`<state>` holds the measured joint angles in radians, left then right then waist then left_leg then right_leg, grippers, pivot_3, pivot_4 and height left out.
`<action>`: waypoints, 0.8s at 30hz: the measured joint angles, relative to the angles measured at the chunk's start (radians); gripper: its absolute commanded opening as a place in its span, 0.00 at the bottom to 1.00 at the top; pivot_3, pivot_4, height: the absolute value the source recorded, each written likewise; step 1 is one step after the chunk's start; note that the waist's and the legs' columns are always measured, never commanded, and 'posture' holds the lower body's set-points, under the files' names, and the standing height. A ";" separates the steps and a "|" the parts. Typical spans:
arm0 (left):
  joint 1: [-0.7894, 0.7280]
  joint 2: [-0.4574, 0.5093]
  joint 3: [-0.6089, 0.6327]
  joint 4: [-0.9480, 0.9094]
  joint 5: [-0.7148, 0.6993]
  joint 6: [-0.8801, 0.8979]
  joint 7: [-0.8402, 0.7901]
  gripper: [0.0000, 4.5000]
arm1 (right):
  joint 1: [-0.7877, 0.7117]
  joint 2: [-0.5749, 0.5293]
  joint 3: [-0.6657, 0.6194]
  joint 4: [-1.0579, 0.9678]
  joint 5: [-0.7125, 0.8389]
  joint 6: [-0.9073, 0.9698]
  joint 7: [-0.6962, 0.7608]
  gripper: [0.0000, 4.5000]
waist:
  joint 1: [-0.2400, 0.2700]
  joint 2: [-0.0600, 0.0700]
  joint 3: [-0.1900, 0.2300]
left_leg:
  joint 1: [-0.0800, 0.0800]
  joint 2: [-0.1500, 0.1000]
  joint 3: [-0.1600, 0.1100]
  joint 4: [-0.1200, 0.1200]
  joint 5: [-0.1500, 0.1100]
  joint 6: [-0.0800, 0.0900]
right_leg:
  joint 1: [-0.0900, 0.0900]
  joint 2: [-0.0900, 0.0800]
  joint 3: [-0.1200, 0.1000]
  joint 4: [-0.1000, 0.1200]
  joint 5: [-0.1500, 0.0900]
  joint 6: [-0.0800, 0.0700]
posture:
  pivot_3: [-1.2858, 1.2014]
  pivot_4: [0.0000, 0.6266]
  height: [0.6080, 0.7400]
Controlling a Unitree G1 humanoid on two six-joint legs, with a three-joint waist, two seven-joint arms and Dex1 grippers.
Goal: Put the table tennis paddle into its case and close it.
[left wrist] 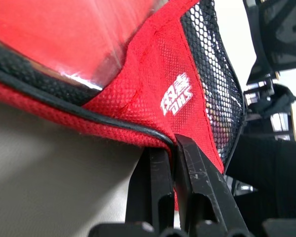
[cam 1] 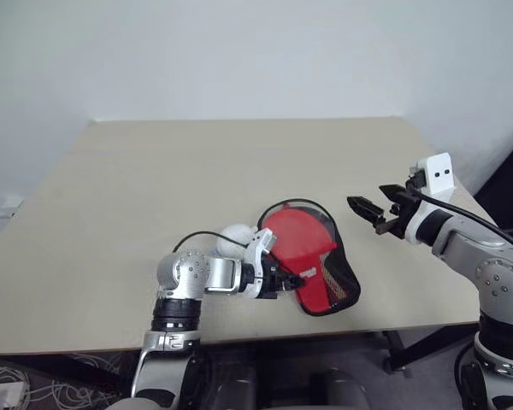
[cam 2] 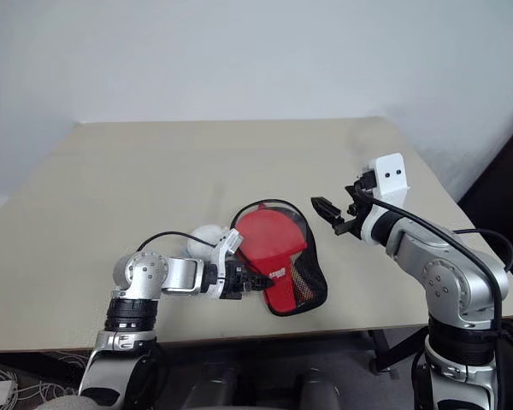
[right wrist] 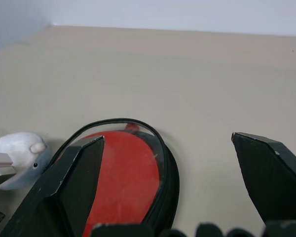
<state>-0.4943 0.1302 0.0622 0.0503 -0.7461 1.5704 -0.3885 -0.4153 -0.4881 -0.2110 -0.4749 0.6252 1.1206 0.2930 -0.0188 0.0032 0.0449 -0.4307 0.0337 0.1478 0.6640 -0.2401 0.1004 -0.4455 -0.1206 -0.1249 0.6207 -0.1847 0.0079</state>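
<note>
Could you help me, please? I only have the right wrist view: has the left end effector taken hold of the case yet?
Observer: Yes. The left end effector is shut on the case's black-trimmed edge, near its logo.
Operator: Thank you. Is the paddle inside?
Observer: The red paddle lies in the case, which is not closed over it.
Operator: And where is my right end effector?
Observer: The right end effector hangs open above the table, beside the case and apart from it.
</note>
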 measured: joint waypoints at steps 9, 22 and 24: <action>-0.001 0.142 -0.124 -0.068 -0.124 0.036 -0.131 0.00 | -0.004 0.000 0.034 0.013 -0.003 -0.010 0.013 1.00 | 0.000 0.000 0.001 | -0.001 0.000 0.002 -0.002 0.002 -0.003 | -0.001 0.000 0.001 0.000 -0.001 0.001 | 0.52 0.00 0.81; -0.023 0.373 -0.318 -0.198 -0.293 0.037 -0.255 0.00 | -0.006 0.000 0.051 0.014 -0.001 -0.007 0.027 1.00 | -0.002 0.002 0.002 | -0.001 -0.001 0.003 -0.003 0.002 -0.003 | -0.002 0.000 0.002 -0.001 -0.001 0.001 | 0.52 0.00 0.81; -0.022 0.368 -0.319 -0.201 -0.292 0.037 -0.250 0.00 | -0.004 0.000 0.053 0.014 0.000 -0.005 0.027 1.00 | -0.002 0.002 0.002 | -0.001 -0.001 0.003 -0.002 0.002 -0.003 | -0.002 0.000 0.002 -0.001 -0.001 0.001 | 0.52 0.00 0.81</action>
<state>-0.5161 0.4978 -0.2571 -0.1507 -1.0386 1.6070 -0.6386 -0.4198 -0.4877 -0.1584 -0.4609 0.6248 1.1153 0.3204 -0.0212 0.0049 0.0469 -0.4314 0.0332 0.1507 0.6617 -0.2385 0.0977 -0.4472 -0.1206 -0.1230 0.6200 -0.1857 0.0090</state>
